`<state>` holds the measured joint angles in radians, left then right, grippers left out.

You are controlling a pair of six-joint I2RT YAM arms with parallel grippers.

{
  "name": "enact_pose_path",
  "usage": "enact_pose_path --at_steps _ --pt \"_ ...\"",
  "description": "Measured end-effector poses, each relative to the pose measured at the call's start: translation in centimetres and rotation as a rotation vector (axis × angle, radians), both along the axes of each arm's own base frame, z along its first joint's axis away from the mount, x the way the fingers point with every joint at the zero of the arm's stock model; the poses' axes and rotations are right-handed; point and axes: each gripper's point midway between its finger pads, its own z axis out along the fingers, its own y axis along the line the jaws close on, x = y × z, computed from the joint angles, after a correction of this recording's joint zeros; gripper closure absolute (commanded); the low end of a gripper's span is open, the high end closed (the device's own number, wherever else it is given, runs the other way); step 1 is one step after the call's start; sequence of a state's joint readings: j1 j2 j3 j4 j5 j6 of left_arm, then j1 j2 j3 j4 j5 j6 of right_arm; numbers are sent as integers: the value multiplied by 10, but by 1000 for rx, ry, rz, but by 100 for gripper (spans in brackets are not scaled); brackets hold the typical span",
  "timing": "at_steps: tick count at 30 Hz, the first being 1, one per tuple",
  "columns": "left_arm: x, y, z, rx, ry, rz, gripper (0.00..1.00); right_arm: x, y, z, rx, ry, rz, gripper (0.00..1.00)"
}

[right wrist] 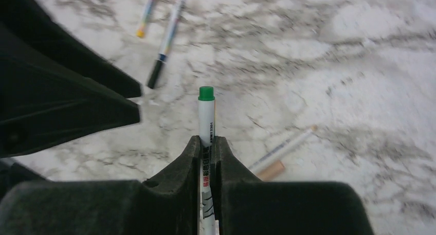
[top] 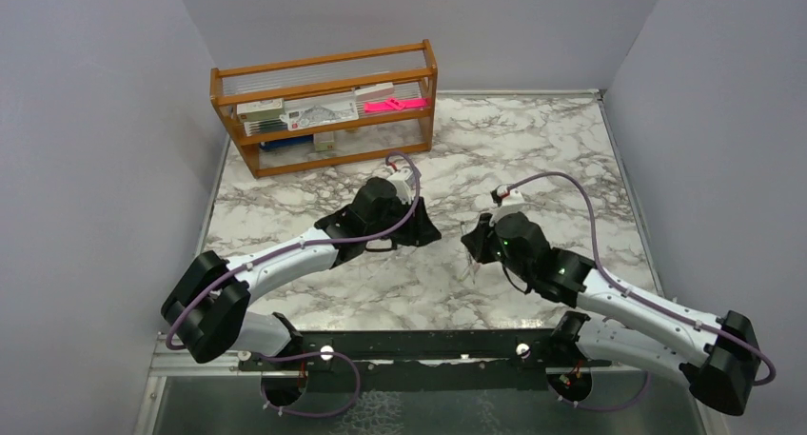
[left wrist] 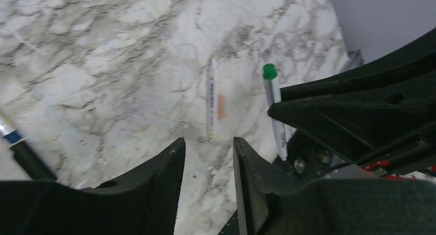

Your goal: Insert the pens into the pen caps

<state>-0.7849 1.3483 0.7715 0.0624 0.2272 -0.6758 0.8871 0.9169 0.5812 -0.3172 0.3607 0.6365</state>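
My right gripper [right wrist: 205,142] is shut on a white pen [right wrist: 206,114] with a green end, held above the marble table. The pen also shows in the left wrist view [left wrist: 272,98]. My left gripper [left wrist: 208,147] is open and empty, close to the left of the right gripper [top: 470,247]. A thin white pen [left wrist: 210,98] lies on the table ahead of it with a pale peach cap [left wrist: 221,106] beside it. Both also show in the right wrist view: the pen [right wrist: 283,148] and the cap [right wrist: 271,169]. Two more pens [right wrist: 165,39] lie further off.
A wooden rack [top: 324,107] stands at the back left, holding boxed stationery and a pink flat item [top: 395,103]. Grey walls enclose the marble table [top: 552,149] on three sides. A pen with a blue band and a black end [left wrist: 18,147] lies left of my left gripper.
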Motion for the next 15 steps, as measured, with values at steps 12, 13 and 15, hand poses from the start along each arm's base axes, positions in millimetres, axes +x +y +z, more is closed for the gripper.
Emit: enact_pose_path --at_steps 12,13,15 --pt "-28 -27 60 -260 36 -156 57 -16 41 57 133 -273 358 98" --pt "-29 -28 63 -270 41 -159 57 -16 42 58 131 -278 366 98" --pt "-31 -29 67 -289 49 -164 58 -16 43 59 130 -285 378 98"
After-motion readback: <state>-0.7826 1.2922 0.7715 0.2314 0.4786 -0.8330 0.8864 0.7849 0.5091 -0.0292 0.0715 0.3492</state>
